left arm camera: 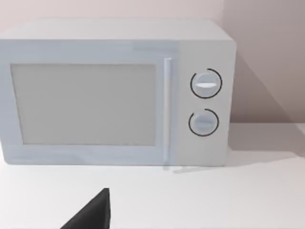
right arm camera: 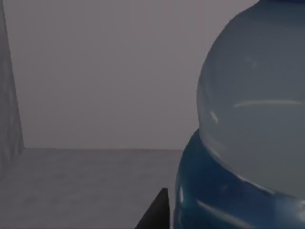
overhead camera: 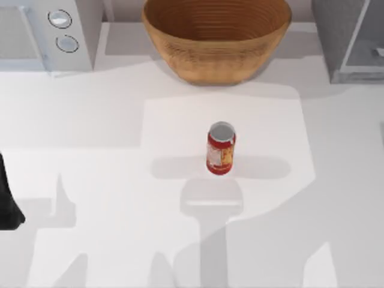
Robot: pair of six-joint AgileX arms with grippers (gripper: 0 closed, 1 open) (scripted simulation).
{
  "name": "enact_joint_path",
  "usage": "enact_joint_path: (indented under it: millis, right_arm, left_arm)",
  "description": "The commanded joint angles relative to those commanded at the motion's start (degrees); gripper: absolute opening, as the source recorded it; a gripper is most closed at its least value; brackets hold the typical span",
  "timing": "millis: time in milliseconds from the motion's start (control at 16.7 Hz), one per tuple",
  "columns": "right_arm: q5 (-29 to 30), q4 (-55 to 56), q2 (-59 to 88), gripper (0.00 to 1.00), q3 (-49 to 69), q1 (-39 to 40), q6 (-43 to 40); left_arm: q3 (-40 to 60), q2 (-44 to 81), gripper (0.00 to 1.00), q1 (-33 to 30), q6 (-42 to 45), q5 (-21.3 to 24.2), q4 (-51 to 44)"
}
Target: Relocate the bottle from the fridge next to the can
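Grey walls and a grey floor fill the right wrist view, so the right arm's camera is inside the fridge (overhead camera: 351, 42), which is cut off at the top view's right corner. The bottle (right arm camera: 248, 143) sits very close to that camera, clear on top with a blue label below, its cap cut off. One dark finger tip (right arm camera: 155, 214) pokes up just beside the bottle; I cannot tell if that hand is open or gripping. The can (overhead camera: 221, 148) stands upright on the white table (overhead camera: 108, 180), far from the bottle, with a wooden bowl (overhead camera: 216, 42) behind it. The left arm (overhead camera: 9, 198) waits at the left edge, facing the white microwave (left arm camera: 119, 95); its hand's state is also unclear.
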Motion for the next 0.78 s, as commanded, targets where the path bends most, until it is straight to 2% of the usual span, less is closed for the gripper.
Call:
enact_joint_path:
  millis: [120,180,780]
  right_arm:
    - [0.0,0.0,0.0,0.02,0.0,0.0,0.0]
    - [0.0,0.0,0.0,0.0,0.0,0.0,0.0]
    - [0.0,-0.9,-0.8,0.0,0.1,-0.2,0.1]
  left_arm:
    - [0.0,0.0,1.0,0.0,0.0,0.0,0.0]
    - [0.0,0.0,1.0,0.0,0.0,0.0,0.0]
    - [0.0,0.0,1.0,0.0,0.0,0.0,0.0]
